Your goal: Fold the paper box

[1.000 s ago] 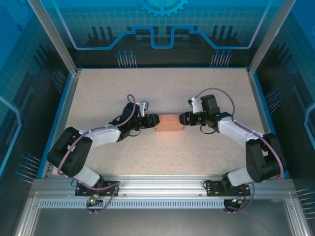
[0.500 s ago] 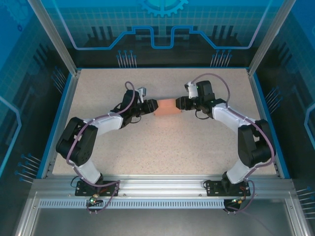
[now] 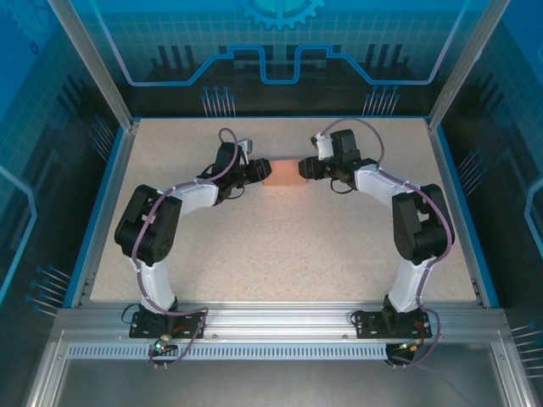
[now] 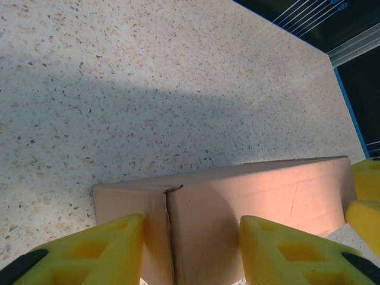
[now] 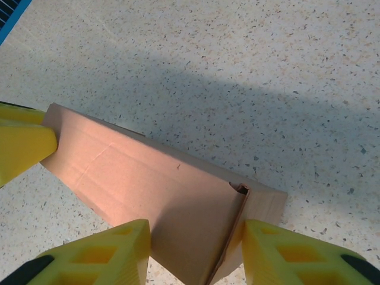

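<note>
**A:** From above, where is the paper box [image 3: 283, 174]?

**B:** Far back above the worktop [image 3: 280, 254]. It lies sideways, with one end at the left fingers [image 3: 262, 172] and the other at the right fingers [image 3: 307, 168]. Both arms are just as near. There is lots of room all round.

**A:** And the left wrist?

**B:** The fingers [image 4: 89, 249] are apart, with the box end between them. Squeezing? I cannot tell.

**A:** Right wrist?

**B:** Same there: fingers [image 5: 95, 252] apart, box end between. I cannot tell.

We see the paper box [image 3: 283, 173] above the table [image 3: 280, 254], toward the far edge and midway across. The left gripper [image 3: 262, 173] takes its left end and the right gripper [image 3: 303, 169] its right end, each end lying between that gripper's fingers.
</note>
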